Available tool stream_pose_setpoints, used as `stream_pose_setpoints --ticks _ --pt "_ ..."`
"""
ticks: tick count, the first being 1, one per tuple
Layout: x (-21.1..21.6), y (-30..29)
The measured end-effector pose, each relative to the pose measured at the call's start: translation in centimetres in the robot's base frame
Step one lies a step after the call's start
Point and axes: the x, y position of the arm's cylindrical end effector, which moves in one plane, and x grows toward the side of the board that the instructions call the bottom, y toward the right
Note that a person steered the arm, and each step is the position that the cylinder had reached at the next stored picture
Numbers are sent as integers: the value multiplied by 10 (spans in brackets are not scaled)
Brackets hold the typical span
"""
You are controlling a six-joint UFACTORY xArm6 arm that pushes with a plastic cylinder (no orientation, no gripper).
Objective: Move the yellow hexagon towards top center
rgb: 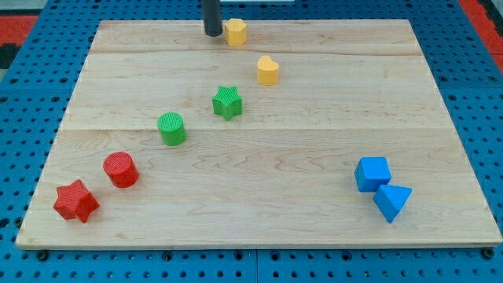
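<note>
The yellow hexagon (236, 32) sits near the top edge of the wooden board (314, 157), about at the centre. My tip (213, 34) rests on the board just to the left of the hexagon, close to it or touching its left side. A yellow heart-shaped block (268, 71) lies below and to the right of the hexagon.
A green star (227, 102), green cylinder (171, 129), red cylinder (121, 170) and red star (76, 201) run diagonally down to the bottom left. A blue cube (372, 174) and blue triangle (392, 202) sit together at the bottom right.
</note>
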Motion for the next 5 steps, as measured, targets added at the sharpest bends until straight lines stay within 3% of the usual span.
stream_pose_setpoints --ticks 2,3,5 --pt "-3 56" --pt "48 92" --pt "57 152"
